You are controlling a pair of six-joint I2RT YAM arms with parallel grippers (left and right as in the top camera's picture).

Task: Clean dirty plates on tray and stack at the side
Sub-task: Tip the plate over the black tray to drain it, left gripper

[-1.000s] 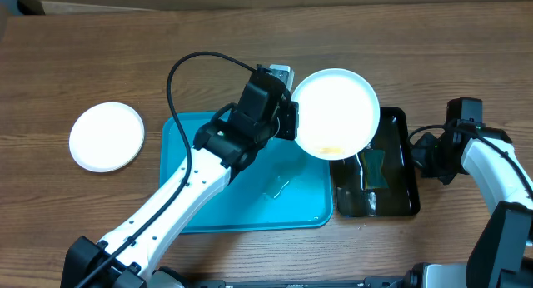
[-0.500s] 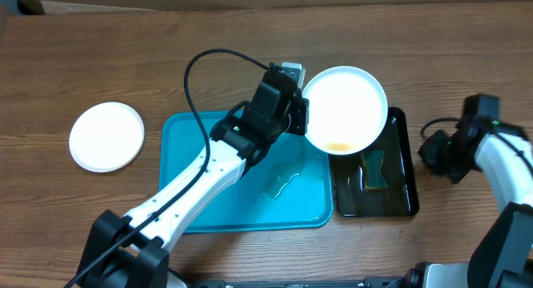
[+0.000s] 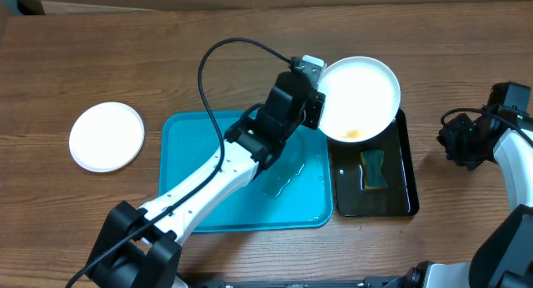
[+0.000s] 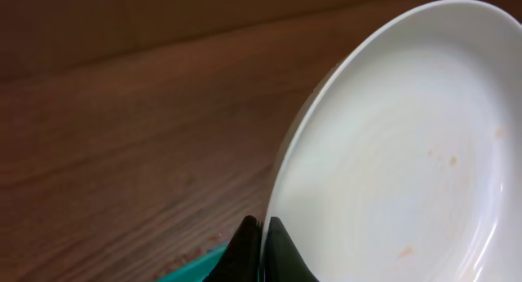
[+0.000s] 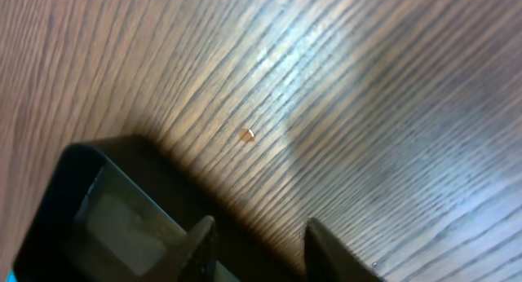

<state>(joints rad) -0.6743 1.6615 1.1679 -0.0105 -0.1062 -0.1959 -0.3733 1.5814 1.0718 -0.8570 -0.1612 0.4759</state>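
Note:
My left gripper [image 3: 315, 109] is shut on the rim of a white plate [image 3: 358, 98] with a small brown smear and holds it tilted above the far end of the black tray [image 3: 400, 201]. In the left wrist view the fingertips [image 4: 263, 233] pinch the plate's edge [image 4: 391, 176]. A second white plate [image 3: 107, 136] lies on the table at the left. The turquoise tray [image 3: 187, 180] holds no plate, only wet streaks. My right gripper [image 5: 257, 233] is open and empty over bare table beside the black tray's corner [image 5: 98, 200]. The third plate is out of view.
A green-yellow sponge [image 3: 373, 169] lies in the black tray. A black cable [image 3: 218, 63] loops above the left arm. The right arm [image 3: 483, 142] is at the table's right edge.
My left gripper has carried the plate to the right and farther back, off the turquoise tray and over the black one. The right arm has drawn back to the right.

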